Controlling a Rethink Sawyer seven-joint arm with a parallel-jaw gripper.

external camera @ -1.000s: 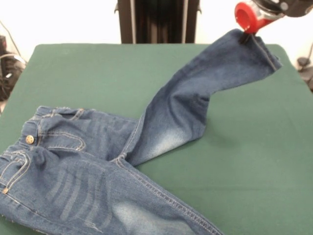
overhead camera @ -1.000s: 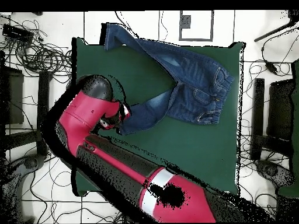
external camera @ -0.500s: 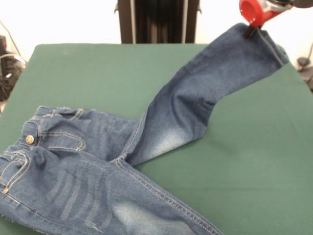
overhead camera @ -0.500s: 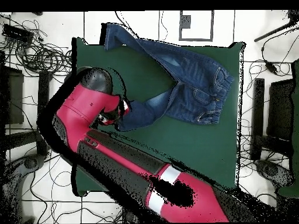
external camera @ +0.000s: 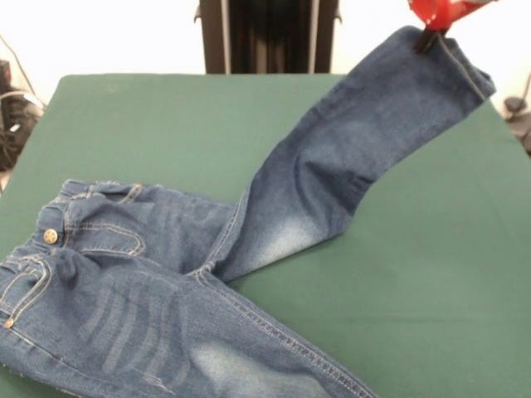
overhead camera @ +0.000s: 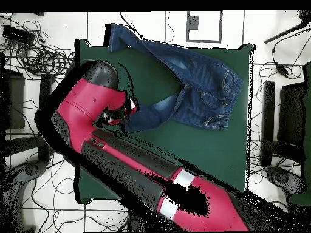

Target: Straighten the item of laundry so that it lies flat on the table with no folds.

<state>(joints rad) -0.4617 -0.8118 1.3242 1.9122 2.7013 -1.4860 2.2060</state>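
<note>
A small pair of blue denim jeans [external camera: 158, 274] lies on the dark green table [external camera: 431, 274], waistband at the left and one leg running off the bottom edge in the front view. Its other leg [external camera: 365, 141] rises to the upper right, the cuff lifted off the table. My gripper [external camera: 429, 39] is shut on that cuff at the top right. From overhead, the jeans [overhead camera: 194, 85] spread across the table's far half, and the gripper [overhead camera: 126, 115] holds the cuff beside the red arm.
The red and black arm [overhead camera: 121, 164] crosses the near left part of the table in the overhead view. Cables and stands surround the table on the floor. A dark pedestal [external camera: 267, 35] stands behind the table's far edge.
The gripper has risen and moved slightly right in the front view, pulling the jeans leg's cuff higher and stretching the leg straighter. The rest of the jeans has stayed put.
</note>
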